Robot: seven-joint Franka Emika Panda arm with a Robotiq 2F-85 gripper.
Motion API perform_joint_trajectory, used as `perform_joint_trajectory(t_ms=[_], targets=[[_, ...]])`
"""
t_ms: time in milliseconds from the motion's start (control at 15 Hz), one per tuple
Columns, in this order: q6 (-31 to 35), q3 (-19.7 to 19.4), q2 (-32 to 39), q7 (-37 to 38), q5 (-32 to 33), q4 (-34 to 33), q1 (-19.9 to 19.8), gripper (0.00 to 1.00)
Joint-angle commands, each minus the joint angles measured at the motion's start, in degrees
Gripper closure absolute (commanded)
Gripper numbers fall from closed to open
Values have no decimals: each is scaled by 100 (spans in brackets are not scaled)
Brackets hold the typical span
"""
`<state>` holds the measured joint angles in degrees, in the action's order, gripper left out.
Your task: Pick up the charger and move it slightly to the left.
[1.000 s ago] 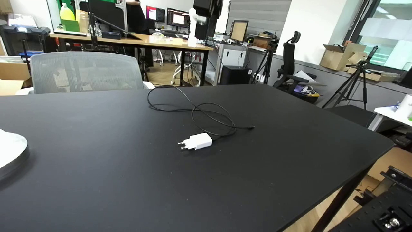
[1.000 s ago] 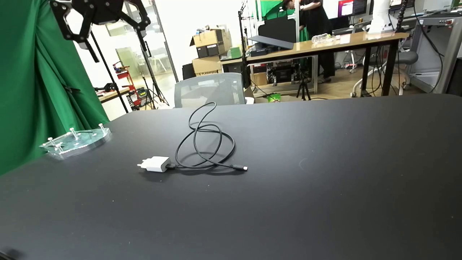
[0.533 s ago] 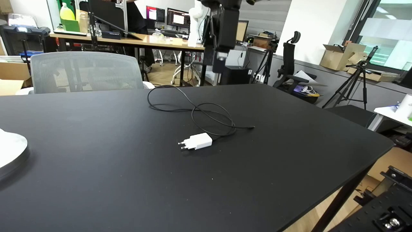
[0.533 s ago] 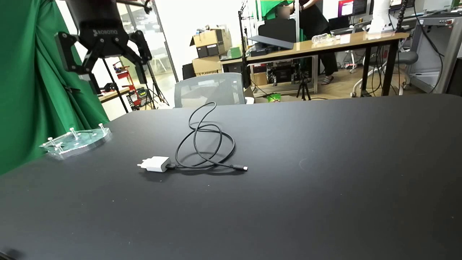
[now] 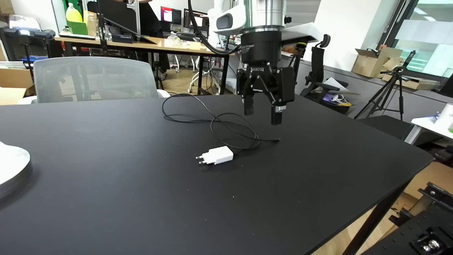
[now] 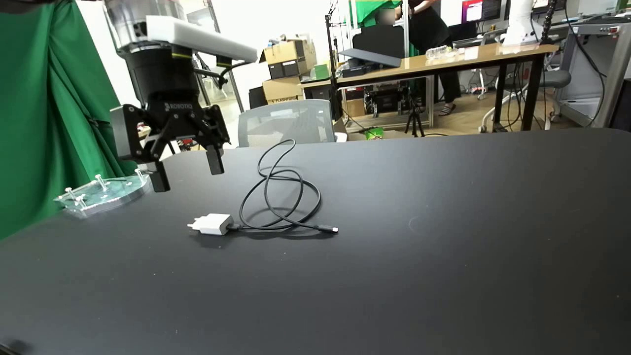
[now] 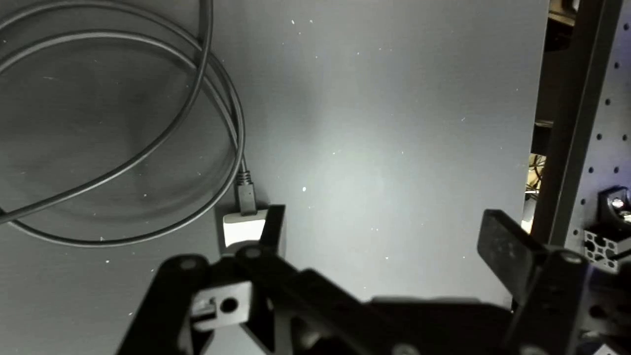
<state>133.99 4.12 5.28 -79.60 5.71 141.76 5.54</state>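
Observation:
The charger (image 5: 220, 154) is a small white plug adapter lying on the black table (image 5: 141, 205). It also shows in an exterior view (image 6: 213, 224), with its prongs facing away from its thin black looped cable (image 6: 325, 228). My gripper (image 5: 262, 112) is open and empty above the table. In the exterior views it (image 6: 187, 170) hangs above and apart from the charger. In the wrist view, the charger (image 7: 243, 230) lies behind the left finger, partly hidden by it, outside the gap between the fingers (image 7: 387, 231).
A round white plate (image 5: 14, 161) sits at the table's side; a clear plate with upright bolts (image 6: 106, 195) shows in an exterior view. A grey mesh chair (image 5: 95, 79) stands at the far edge. A perforated metal frame (image 7: 599, 148) lies past the table edge.
The arm has come down into both exterior views. The gripper has moved lower, nearer the table and charger, staying open. The charger and cable have not moved.

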Motion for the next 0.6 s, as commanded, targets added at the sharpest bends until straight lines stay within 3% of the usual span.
perform_joint_trajectory(t_ms=[0, 267, 533], targets=[[203, 56, -82, 462, 450, 65, 2, 0], [1483, -10, 69, 1540, 1826, 112, 69, 0], [2113, -40, 411, 2631, 2822, -3, 114, 0]])
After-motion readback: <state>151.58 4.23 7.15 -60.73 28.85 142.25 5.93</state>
